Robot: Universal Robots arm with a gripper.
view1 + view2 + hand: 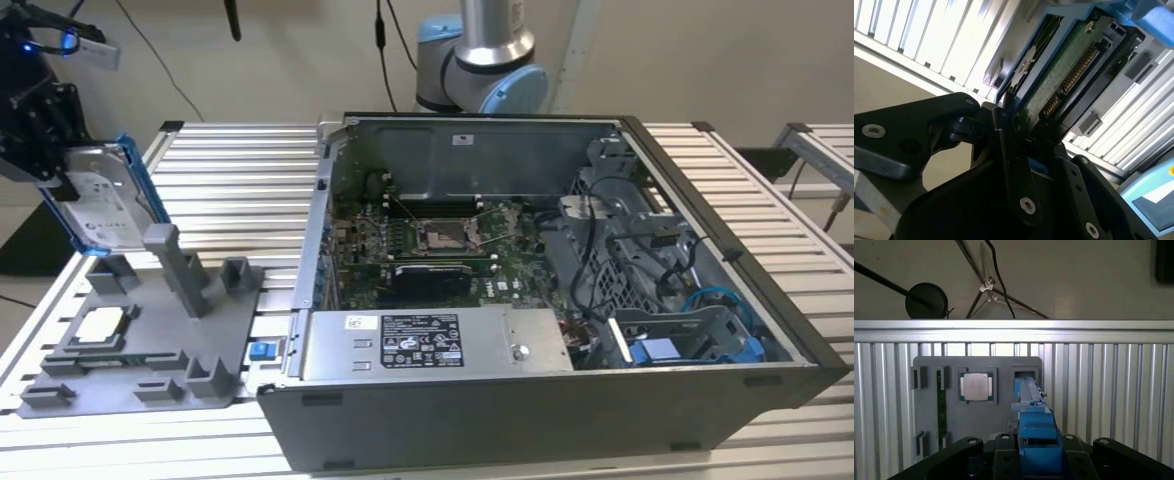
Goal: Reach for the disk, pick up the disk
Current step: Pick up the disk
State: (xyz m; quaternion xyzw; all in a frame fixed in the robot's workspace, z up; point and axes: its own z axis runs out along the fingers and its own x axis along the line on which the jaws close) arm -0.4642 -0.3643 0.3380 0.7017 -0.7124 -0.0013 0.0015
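My tool (56,168) is pinching the disk (107,205), which stands upright at the exterior view's left, just over the grey holder (140,365) on the tabletop (234,180). The reach is done and the grip made. Whether the disk's lower edge is clear of the holder's slot, I can't quite tell.

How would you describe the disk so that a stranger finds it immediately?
On the exterior view's left, beside the open computer case, lies a grey tray. At its far end the gripper holds the disk upright. Its blue rails distinguish it from the tray's square chip.
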